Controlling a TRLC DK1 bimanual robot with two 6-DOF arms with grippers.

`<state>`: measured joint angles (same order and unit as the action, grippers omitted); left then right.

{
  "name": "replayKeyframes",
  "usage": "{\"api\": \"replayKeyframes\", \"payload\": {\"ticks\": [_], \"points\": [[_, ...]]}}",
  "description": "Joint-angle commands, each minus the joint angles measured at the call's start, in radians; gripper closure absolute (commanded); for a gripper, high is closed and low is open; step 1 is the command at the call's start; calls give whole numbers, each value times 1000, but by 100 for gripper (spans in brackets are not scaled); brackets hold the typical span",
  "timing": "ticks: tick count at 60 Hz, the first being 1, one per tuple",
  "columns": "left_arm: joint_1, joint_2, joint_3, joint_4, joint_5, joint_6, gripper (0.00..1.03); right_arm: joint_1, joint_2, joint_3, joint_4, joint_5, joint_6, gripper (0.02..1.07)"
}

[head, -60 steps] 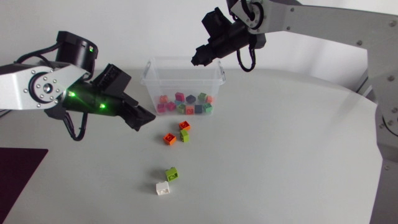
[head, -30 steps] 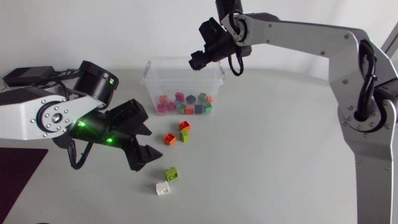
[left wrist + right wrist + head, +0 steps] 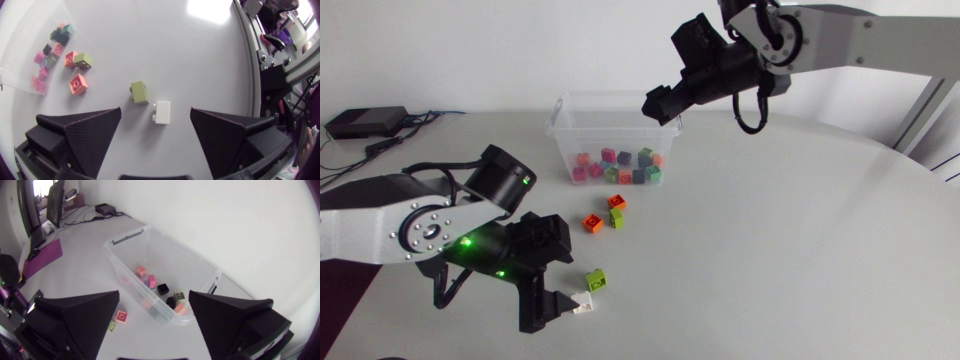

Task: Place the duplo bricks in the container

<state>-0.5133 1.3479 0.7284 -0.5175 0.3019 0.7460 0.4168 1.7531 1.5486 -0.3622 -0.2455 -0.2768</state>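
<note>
The clear container stands at the back of the table with several coloured bricks inside. My right gripper hangs open over its right rear corner; in the right wrist view the container lies under the open gripper, which holds nothing. My left gripper is low over the table, open, beside a white brick and a green brick. In the left wrist view the white brick lies between the fingertips and the green brick just ahead.
Three more loose bricks lie in front of the container: an orange one, a red-orange one and a green one. A black box with cables sits at the far left.
My right gripper has opened and shifted a little right above the container. My left arm has swung from beside the container toward the front, down to the white and green bricks.
</note>
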Motion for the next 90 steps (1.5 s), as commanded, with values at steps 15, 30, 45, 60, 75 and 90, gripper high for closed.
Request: {"api": "replayKeyframes", "payload": {"ticks": [15,30,45,60,75,90], "points": [[-56,89,-70,37,-18,12,12,23,-181,-280,17,-15,-93,6],[-85,175,-89,146,-52,-27,20,76,-222,-384,14,-14,-150,7],[-77,266,-98,223,-63,-50,63,158,-207,-436,-30,-23,-246,7],[-17,217,-107,205,-69,-54,83,251,-138,-430,-107,-52,-387,7],[104,40,-95,129,-43,-51,83,349,-10,-338,-207,-46,-487,7],[277,-61,-18,94,43,-63,83,462,148,-211,-276,35,-555,7]]}}
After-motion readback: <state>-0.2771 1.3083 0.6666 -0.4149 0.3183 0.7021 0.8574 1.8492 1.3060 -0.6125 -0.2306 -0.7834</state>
